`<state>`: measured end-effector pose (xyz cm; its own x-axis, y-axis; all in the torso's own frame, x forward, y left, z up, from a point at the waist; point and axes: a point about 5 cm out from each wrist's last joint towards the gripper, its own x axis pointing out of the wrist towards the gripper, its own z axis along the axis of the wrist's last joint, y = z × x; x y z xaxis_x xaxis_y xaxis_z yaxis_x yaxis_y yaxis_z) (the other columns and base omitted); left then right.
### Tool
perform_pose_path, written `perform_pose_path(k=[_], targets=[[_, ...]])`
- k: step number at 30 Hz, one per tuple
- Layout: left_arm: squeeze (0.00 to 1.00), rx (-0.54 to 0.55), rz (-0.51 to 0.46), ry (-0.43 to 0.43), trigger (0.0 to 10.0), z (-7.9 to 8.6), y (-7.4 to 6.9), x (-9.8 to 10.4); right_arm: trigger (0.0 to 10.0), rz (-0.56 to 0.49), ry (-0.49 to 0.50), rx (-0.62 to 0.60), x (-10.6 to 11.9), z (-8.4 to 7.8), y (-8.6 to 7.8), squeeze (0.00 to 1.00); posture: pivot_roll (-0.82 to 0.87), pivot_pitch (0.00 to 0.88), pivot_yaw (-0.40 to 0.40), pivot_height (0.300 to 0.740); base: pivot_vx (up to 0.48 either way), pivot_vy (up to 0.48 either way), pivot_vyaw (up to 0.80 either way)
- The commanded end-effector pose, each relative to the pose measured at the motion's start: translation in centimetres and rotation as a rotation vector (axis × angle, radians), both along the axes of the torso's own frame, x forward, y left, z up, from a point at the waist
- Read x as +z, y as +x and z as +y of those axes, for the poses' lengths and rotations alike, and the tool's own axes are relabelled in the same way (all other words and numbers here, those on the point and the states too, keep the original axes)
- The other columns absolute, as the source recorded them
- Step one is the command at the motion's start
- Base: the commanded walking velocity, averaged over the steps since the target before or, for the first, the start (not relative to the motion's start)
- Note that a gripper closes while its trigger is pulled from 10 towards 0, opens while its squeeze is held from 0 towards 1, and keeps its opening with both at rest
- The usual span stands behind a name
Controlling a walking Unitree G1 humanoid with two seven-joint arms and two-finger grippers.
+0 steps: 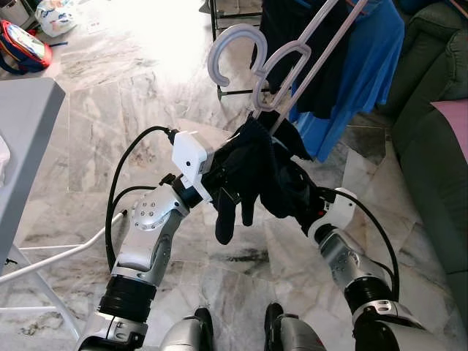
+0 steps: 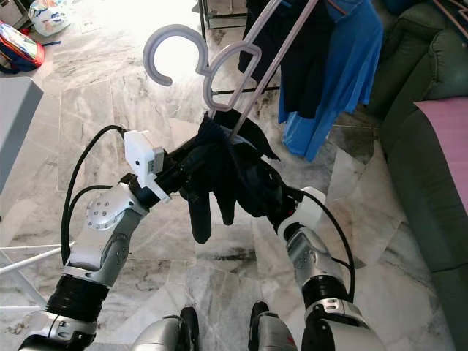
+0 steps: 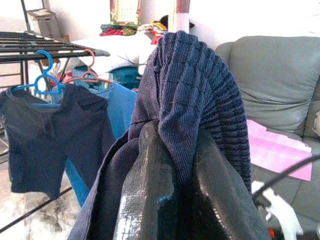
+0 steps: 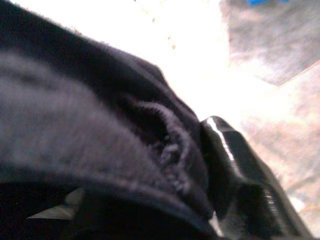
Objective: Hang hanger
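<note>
Hanger (image 1: 292, 69) up in front of the robot, two pale hooks curling above a bundle of dark cloth (image 1: 252, 172), its long pale arms slanting up and away toward the rack. Nearest to us, both silver arms are raised and meeting at that bundle. The left gripper (image 3: 172, 150) is clamped on the dark garment, a ribbed fold pinched between its black fingers (image 3: 145, 190) and draped over their tips. The right gripper (image 1: 292, 194) is buried in the same cloth from the other side; one glossy black finger (image 4: 235, 165) shows pressed against the fabric, but whether it is gripping cannot be told. A loose dark piece of the garment dangles below the hands. Under it all, marble floor (image 1: 146, 110). To the left, the edge of a grey table (image 1: 25, 131). Further back, a black drying rack (image 3: 45, 47) with a pair of dark shorts (image 3: 50, 130) on a blue hanger (image 3: 42, 75) and a blue shirt (image 1: 365, 66) beside it. On the right, a grey-green sofa (image 1: 439, 131) with a pink cloth (image 1: 453, 121) on its seat
</note>
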<state>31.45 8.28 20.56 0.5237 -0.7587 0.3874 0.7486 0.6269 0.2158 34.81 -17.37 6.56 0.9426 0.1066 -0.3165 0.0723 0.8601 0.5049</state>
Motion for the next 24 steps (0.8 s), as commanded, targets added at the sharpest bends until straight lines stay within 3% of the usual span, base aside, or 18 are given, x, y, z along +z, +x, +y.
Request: perform_pose_path(k=[1, 8, 18, 24], targets=[[0.00, -0.002, -0.051, -0.020, 0.0, 0.2, -0.3, 0.9, 0.0, 0.027, 0.008, -0.031, -0.6, -0.7, -0.4, 0.00, 0.01, 0.302, 0.024, 0.740, 0.000, 0.000, 0.00], [0.00, 0.006, -0.048, 0.010, 0.0, 0.5, -0.3, 0.3, 0.0, -0.012, -0.036, -0.073, 0.4, -2.7, -0.2, 0.00, 0.01, 0.299, 0.022, 0.740, 0.000, 0.000, 0.00], [0.00, 0.016, 0.000, 0.086, 0.0, 1.9, -0.5, -2.2, 0.0, -0.099, -0.073, -0.126, 3.6, -6.5, -0.1, 0.00, 0.00, 0.297, 0.024, 0.740, 0.000, 0.000, 0.00], [0.00, -0.025, 0.004, 0.127, 0.0, 2.6, -1.2, -3.6, 0.0, -0.114, -0.095, -0.115, 5.3, -7.4, 0.1, 0.00, -0.01, 0.297, 0.026, 0.740, 0.000, 0.000, 0.00]])
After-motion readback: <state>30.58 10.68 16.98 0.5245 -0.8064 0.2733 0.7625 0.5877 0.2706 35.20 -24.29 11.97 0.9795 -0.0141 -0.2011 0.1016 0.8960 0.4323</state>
